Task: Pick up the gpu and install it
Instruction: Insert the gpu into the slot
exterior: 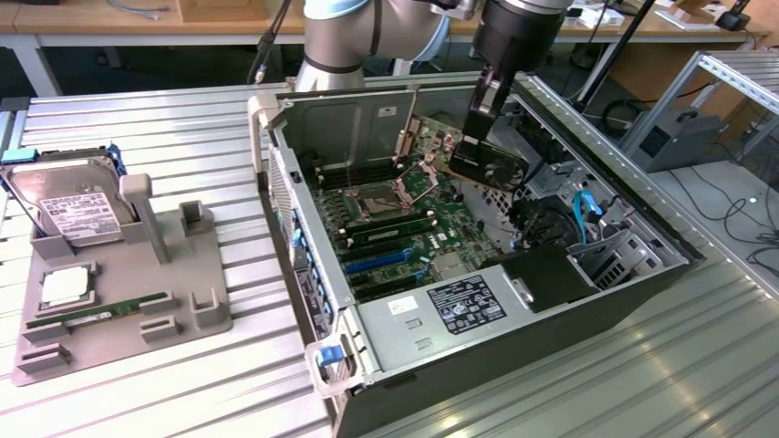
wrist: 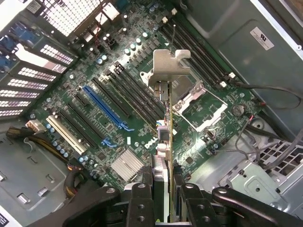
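My gripper (exterior: pixel 477 135) is shut on the gpu (exterior: pixel 490 166), a black-and-green card hanging edge-down inside the open computer case (exterior: pixel 633 274), above the far part of the motherboard (exterior: pixel 408 224). In the wrist view my gripper (wrist: pixel 164 201) clamps the gpu (wrist: pixel 163 137) between its two black fingers (wrist: pixel 141 201). The card is seen edge-on there, with its silver bracket (wrist: pixel 169 66) at the end farthest from the fingers. It hovers over the motherboard (wrist: pixel 94 61) beside the open CPU socket (wrist: pixel 199 101), apart from the long blue slot (wrist: pixel 106 106).
A grey fixture tray (exterior: pixel 182 301) at the exterior view's left holds a hard drive (exterior: pixel 76 205), a CPU (exterior: pixel 67 285) and a RAM stick (exterior: pixel 98 315). Case walls, a black box (exterior: pixel 554 278), blue cables (exterior: pixel 585 214) and a drive cage (exterior: pixel 615 255) surround the board.
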